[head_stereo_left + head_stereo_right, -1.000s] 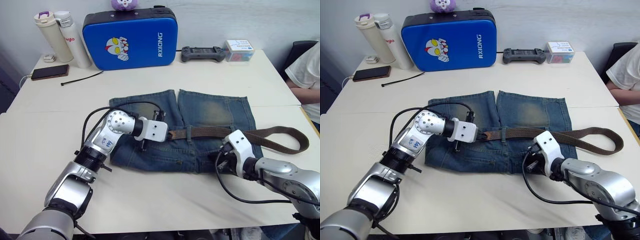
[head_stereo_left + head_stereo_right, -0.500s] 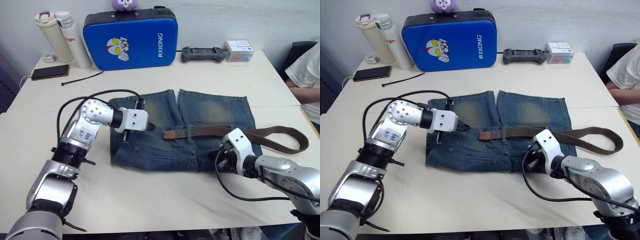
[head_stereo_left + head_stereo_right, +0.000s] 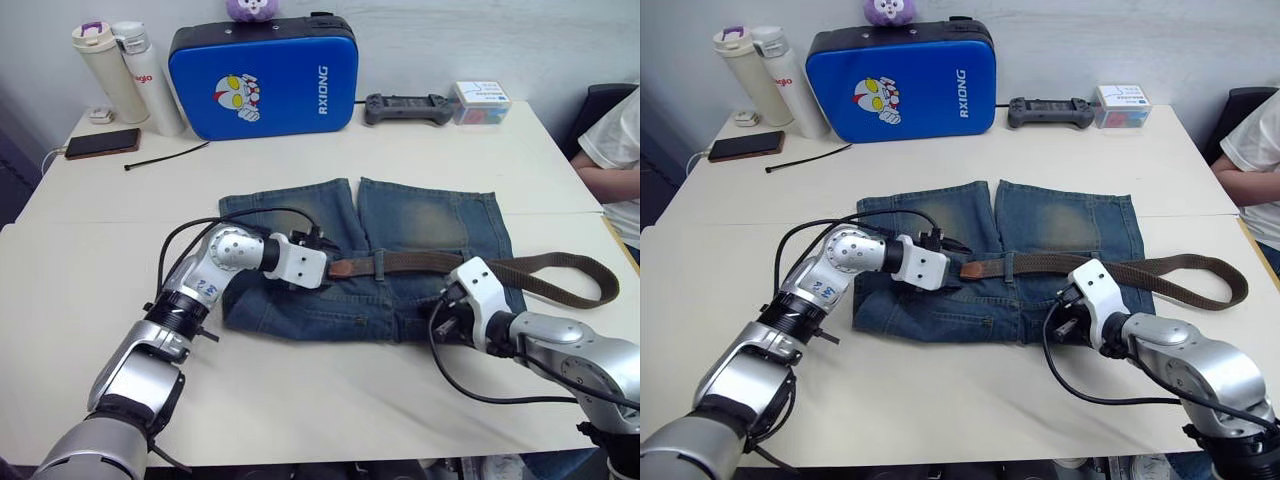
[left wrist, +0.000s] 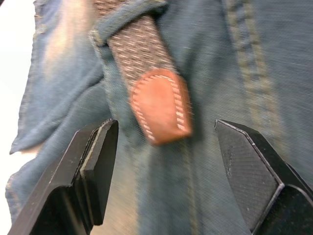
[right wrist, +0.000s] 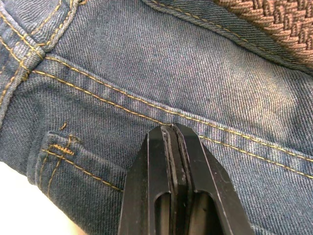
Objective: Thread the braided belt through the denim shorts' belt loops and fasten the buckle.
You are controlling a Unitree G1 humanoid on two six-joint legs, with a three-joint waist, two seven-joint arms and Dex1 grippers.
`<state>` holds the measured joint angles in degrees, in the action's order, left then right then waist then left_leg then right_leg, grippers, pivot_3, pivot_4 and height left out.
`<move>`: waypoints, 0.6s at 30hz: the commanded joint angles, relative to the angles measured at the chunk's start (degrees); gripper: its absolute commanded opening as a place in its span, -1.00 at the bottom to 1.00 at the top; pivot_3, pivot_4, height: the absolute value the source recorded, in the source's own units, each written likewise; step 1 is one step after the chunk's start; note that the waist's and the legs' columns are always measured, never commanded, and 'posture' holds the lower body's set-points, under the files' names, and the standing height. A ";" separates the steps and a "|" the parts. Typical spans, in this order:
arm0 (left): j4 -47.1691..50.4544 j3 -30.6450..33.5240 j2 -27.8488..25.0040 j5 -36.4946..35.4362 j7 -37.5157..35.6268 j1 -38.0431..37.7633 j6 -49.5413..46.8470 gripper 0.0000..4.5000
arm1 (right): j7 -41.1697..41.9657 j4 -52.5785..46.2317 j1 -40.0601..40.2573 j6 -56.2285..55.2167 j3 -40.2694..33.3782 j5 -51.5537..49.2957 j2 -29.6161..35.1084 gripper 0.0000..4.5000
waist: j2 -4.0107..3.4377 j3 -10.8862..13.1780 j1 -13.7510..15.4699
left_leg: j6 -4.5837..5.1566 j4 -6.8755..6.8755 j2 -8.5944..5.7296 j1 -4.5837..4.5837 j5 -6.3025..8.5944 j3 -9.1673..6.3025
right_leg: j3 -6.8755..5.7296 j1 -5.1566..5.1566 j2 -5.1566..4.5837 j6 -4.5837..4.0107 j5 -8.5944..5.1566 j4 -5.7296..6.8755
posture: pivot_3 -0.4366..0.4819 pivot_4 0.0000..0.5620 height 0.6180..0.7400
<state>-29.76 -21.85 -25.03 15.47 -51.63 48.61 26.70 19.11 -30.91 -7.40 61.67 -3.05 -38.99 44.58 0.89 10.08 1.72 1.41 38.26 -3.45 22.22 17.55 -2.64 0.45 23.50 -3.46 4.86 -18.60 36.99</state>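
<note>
While flat on the white desk (image 3: 90, 270), the faded denim shorts (image 3: 420, 225) carry the woven brown braided belt (image 3: 420, 263) across the waistband, through a belt loop (image 3: 379, 264), its rounded tan leather tip (image 4: 159, 108) between the left tool's (image 4: 166, 142) spread ribbed fingers. Right tool (image 5: 174, 142) pinched together, tips on stitched denim.

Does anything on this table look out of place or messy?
The braided belt is only partway through the denim shorts: its tan tip lies loose mid-waistband, and the rest loops off past the shorts' edge onto the table. Nothing looks spilled or damaged.
</note>
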 commanded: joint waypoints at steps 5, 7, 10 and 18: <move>-3.77 -0.32 1.24 1.62 3.05 2.81 2.44 0.17 | -1.32 -0.33 1.63 2.40 -1.87 1.92 -0.20 -1.00 | 0.00 0.00 0.00 | 0.00 -0.02 0.00 0.00 0.00 0.01 | 0.00 0.01 0.01 0.00 0.00 0.01 | -0.05 -0.47 1.00; -4.02 -0.44 1.16 0.97 1.76 2.68 2.80 -0.17 | -1.27 -0.29 1.41 2.54 -1.96 2.01 -0.24 -1.00 | 0.00 0.00 0.05 | 0.00 -0.01 -0.01 0.01 0.00 0.00 | -0.01 0.00 0.00 0.00 0.00 0.00 | -0.05 -0.47 1.00; -3.32 0.09 0.63 -0.48 -0.09 2.05 3.01 -0.74 | -1.13 0.05 0.94 2.48 -1.86 2.22 -0.22 -1.00 | 0.00 0.00 0.05 | 0.00 -0.01 -0.01 0.01 0.00 0.00 | -0.01 0.00 0.00 0.01 0.00 0.00 | -0.05 -0.47 1.00; 3.90 4.22 -4.20 -6.29 -5.11 0.27 -2.73 -0.97 | 0.06 1.50 0.71 1.88 -0.58 3.15 -0.06 -1.00 | 0.00 0.00 -0.27 | -0.01 -0.02 0.00 0.01 -0.01 0.00 | 0.00 0.03 0.00 0.00 0.00 0.01 | -0.05 -0.47 1.00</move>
<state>-30.08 -20.41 -27.53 11.99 -55.34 48.82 25.73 19.42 -31.12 -7.52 62.73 -3.87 -38.10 44.31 0.89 10.08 1.45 1.40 38.24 -3.45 22.22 17.54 -2.65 0.45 23.53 -3.46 4.87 -18.60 36.99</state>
